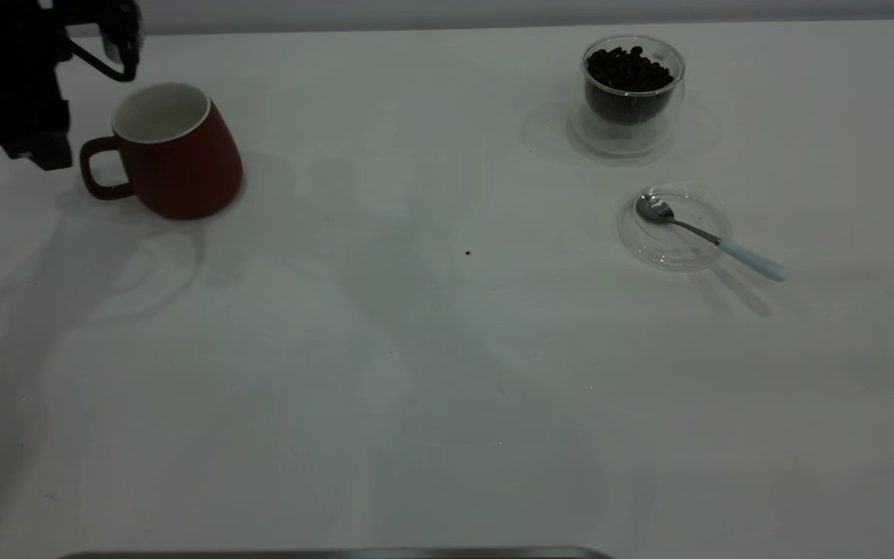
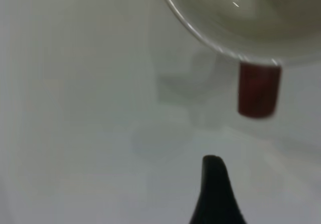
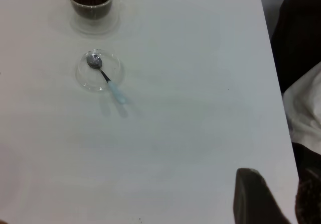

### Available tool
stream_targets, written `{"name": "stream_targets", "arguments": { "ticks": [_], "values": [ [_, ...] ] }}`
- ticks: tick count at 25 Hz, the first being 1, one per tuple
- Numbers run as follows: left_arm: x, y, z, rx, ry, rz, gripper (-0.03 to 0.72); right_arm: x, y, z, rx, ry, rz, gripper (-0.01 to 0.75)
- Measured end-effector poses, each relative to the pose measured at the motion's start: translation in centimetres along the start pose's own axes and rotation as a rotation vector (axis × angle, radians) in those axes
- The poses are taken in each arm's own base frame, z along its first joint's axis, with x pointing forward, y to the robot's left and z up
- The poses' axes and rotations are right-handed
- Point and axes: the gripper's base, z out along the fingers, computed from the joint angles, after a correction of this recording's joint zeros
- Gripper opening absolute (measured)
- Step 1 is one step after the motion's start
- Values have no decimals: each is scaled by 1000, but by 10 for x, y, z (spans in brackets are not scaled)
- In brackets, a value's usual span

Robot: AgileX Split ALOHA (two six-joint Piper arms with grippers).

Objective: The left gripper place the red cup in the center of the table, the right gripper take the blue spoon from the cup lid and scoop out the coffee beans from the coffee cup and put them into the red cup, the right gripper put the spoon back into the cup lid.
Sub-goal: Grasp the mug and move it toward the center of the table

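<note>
- While the red cup (image 1: 175,151) stands near the table (image 1: 385,373) edge's far left corner, step one is pending.
- Left gripper (image 1: 36,147) hovers beside its handle, wide open.
- Next: grasp, carry centreward.
- Right gripper (image 3: 261,199): parked, partly open.

You see a pale wall (image 1: 493,12) behind the white table (image 1: 416,349); soft shadows cross it, and dark furniture (image 3: 296,38) stands beside its edge.

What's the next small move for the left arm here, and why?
Probably ease the left gripper onto the red cup's handle: it hangs just beside that handle, holding nothing, and the cup stands at the table's far left, not the centre.
</note>
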Motion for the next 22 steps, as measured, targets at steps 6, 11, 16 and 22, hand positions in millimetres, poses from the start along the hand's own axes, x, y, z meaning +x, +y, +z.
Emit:
{"name": "stream_targets", "arguments": {
  "ticks": [6,11,16,22],
  "values": [
    [-7,5,16,-9,-11,8,587,0,0,0,0,0,0,244],
    [-19,5,25,-22,-30,33,587,0,0,0,0,0,0,244],
    [-36,-4,32,-28,-49,88,587,0,0,0,0,0,0,244],
    [-69,-17,27,-57,-105,163,587,0,0,0,0,0,0,244]
  ]
}}
